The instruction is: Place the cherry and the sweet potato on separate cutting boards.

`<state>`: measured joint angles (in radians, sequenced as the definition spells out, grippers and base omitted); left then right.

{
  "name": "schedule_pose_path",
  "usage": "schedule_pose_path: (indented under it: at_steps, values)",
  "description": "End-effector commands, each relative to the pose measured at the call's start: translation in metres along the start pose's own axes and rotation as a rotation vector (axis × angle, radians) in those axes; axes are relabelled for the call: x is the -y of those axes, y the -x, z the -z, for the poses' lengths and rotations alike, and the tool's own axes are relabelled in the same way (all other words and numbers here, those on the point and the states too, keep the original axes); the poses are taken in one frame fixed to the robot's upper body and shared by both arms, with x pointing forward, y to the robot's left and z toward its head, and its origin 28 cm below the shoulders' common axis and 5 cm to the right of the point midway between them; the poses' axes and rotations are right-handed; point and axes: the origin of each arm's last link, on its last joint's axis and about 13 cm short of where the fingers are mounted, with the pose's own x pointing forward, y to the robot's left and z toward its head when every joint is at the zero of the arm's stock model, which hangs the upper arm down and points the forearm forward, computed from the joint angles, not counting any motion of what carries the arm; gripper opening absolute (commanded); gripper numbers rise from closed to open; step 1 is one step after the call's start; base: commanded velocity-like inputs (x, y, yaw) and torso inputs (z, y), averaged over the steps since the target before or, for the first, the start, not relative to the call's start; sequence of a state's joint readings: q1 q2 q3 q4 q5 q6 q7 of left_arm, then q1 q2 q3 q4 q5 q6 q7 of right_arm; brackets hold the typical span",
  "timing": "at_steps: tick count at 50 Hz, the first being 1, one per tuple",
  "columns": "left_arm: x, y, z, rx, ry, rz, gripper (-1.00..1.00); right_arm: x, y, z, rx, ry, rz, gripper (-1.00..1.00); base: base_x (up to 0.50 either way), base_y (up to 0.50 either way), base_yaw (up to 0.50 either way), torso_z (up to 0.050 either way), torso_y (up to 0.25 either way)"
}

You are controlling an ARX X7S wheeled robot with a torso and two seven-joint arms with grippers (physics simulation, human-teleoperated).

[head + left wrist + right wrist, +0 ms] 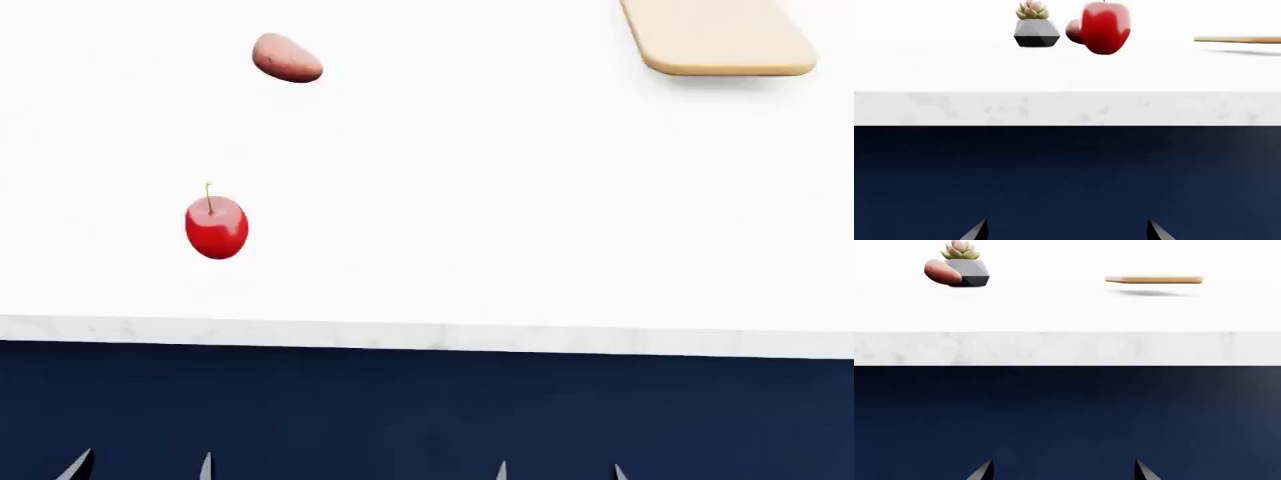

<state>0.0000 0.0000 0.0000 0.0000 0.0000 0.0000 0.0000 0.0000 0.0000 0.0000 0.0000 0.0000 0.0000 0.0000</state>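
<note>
The glossy red cherry [216,227] with a thin stem lies on the white counter at the left, near the front edge; it also shows in the left wrist view [1105,27]. The pinkish-brown sweet potato [286,58] lies farther back, and shows partly behind the cherry [1073,32] and beside a planter [939,272]. One pale tan cutting board [717,38] lies at the back right, seen edge-on in the wrist views [1237,39] [1154,279]. My left gripper [140,467] [1066,231] and right gripper [561,470] [1063,471] are both open and empty, below the counter's front edge.
A small succulent in a faceted grey and white planter [1035,30] [966,267] stands at the back of the counter near the sweet potato. The marble counter edge [427,336] sits above a dark blue cabinet front [427,410].
</note>
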Motion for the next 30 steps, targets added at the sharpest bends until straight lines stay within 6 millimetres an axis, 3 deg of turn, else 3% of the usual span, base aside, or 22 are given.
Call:
schedule_pose_path:
  at_steps: [1, 22, 30]
  values:
    - [-0.0008, -0.0001, -0.0005, 0.014, -0.002, -0.019, 1.00, -0.0011, 0.0005, 0.0006, -0.007, 0.001, -0.005, 1.00, 0.00, 0.00, 0.00, 0.000, 0.000]
    - [-0.0023, 0.0001, 0.0014, -0.011, -0.022, -0.028, 1.00, -0.0003, 0.0009, 0.0022, -0.019, 0.000, 0.004, 1.00, 0.00, 0.00, 0.00, 0.000, 0.000]
    - [-0.0019, -0.0002, 0.0008, -0.011, -0.025, -0.021, 1.00, -0.0002, 0.0009, 0.0027, -0.024, -0.004, 0.003, 1.00, 0.00, 0.25, 0.00, 0.000, 0.000]
